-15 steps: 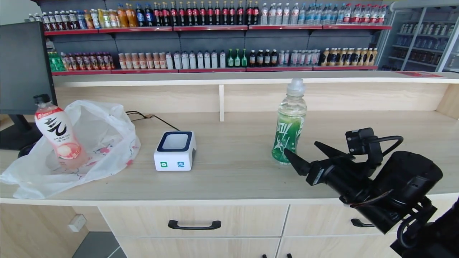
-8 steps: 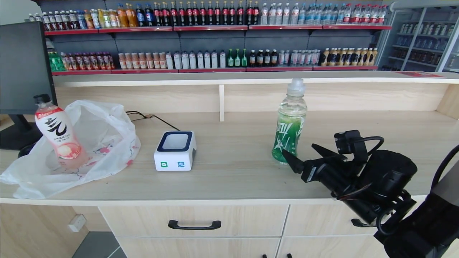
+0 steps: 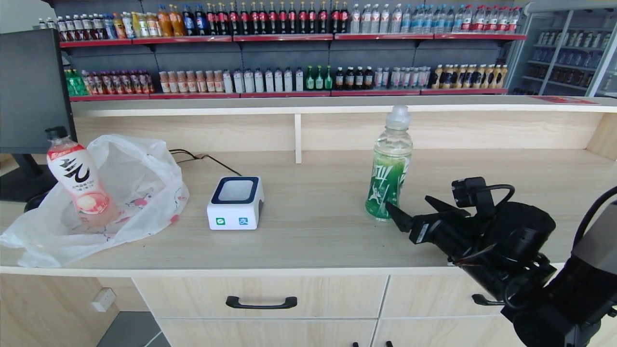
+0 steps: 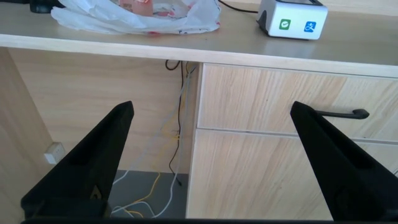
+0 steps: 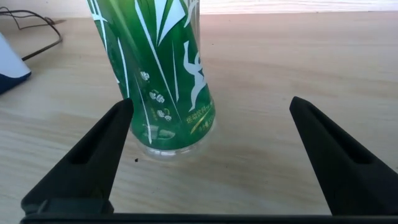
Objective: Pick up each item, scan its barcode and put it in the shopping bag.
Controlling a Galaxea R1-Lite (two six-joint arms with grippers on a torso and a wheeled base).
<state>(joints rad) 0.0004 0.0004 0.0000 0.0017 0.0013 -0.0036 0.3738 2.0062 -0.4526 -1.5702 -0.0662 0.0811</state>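
A green-labelled bottle (image 3: 389,166) with a pale cap stands upright on the wooden counter (image 3: 313,226), right of centre. My right gripper (image 3: 414,209) is open just beside its base on the right, one fingertip close to the bottle's foot. In the right wrist view the green bottle (image 5: 158,81) stands ahead of the open right gripper (image 5: 211,162), off toward one finger. A pink-labelled bottle (image 3: 79,180) stands inside the white plastic shopping bag (image 3: 135,193) at the left. The white barcode scanner (image 3: 236,202) sits between bag and green bottle. My left gripper (image 4: 211,165) is open below the counter, facing the drawers.
A dark monitor (image 3: 31,91) stands at the far left behind the bag. A cable (image 3: 202,159) runs from the scanner to the back. A raised wooden ledge (image 3: 337,111) borders the counter's far side, with drink shelves behind. Drawer handles (image 3: 261,302) line the front.
My right arm has drawn in toward the green bottle's base, shifting left over the counter, then backing off a touch to the right. Bottle, bag and scanner have stayed put.
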